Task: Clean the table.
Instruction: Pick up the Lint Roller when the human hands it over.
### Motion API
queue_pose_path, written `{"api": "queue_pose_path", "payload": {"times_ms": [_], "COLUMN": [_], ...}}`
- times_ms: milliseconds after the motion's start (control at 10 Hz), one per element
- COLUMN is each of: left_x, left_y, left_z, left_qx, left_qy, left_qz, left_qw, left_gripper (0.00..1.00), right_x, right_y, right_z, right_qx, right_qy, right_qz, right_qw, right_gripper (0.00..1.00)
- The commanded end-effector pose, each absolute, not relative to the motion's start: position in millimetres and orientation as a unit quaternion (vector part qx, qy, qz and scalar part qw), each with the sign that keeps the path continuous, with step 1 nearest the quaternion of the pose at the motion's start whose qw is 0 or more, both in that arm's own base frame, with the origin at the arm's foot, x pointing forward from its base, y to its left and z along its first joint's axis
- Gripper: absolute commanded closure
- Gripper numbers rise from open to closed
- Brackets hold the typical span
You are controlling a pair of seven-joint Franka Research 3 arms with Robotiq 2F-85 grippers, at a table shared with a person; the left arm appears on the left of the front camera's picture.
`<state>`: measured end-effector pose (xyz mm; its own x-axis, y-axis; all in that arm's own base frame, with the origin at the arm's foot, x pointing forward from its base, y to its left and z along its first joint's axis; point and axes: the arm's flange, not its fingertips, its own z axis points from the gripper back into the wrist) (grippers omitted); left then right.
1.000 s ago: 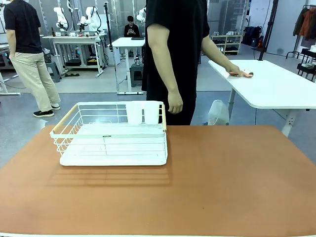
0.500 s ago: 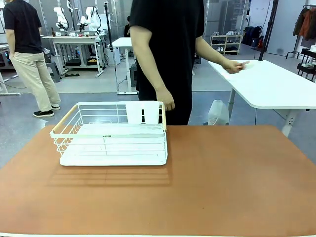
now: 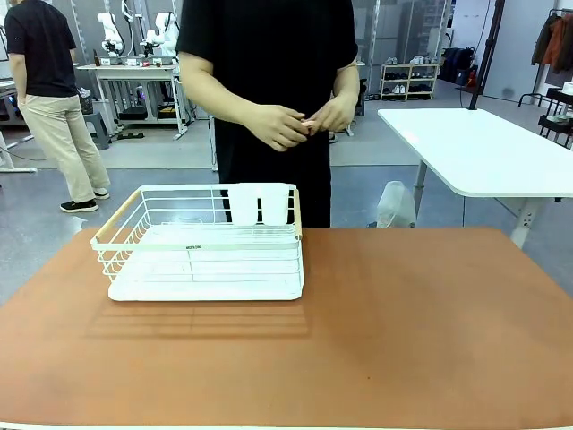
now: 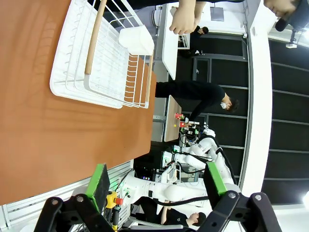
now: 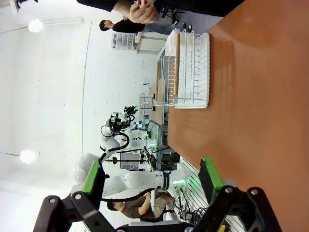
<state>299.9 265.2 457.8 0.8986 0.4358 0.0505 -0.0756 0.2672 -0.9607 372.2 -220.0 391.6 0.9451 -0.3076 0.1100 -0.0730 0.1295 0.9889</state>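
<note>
The reddish-brown table (image 3: pixel 412 322) spans the front view, with a white wire dish rack (image 3: pixel 201 242) on its left half. A person in black stands at the far edge, both hands (image 3: pixel 300 121) together at waist height holding something small. My left gripper (image 4: pixel 157 186) is open, hanging off the table's edge, with the table (image 4: pixel 43 121) and rack (image 4: pixel 104 60) ahead of it. My right gripper (image 5: pixel 152 179) is open too, beside the table (image 5: pixel 256 121), with the rack (image 5: pixel 190 70) farther off. Nothing sits between either pair of fingers.
A white cup holder (image 3: pixel 260 204) hangs on the rack's far rim. A smaller white-topped table (image 3: pixel 483 152) stands at the back right. Another person (image 3: pixel 49 98) stands at the far left among benches.
The person drew the hand back from the white table, turned to face me and brought both hands together in front of the body.
</note>
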Motion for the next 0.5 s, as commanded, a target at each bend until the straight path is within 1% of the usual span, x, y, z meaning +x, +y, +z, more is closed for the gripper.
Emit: {"api": "queue_pose_path", "payload": {"times_ms": [0, 400], "left_x": [297.2, 297.2], "left_y": [265.9, 265.9], "left_z": [461.1, 461.1], "left_qx": [-0.583, -0.583], "left_qy": [-0.158, -0.158], "left_qz": [0.16, 0.16], "left_qw": [0.78, 0.78], "left_gripper": [0.0, 0.0], "right_x": [369.8, 369.8], "right_y": [-217.3, -217.3], "right_z": [391.1, 391.1], "right_qx": [0.656, 0.656], "right_qy": [-0.15, -0.15], "right_qz": [-0.075, -0.075], "right_qw": [0.736, 0.736], "right_gripper": [0.0, 0.0]}}
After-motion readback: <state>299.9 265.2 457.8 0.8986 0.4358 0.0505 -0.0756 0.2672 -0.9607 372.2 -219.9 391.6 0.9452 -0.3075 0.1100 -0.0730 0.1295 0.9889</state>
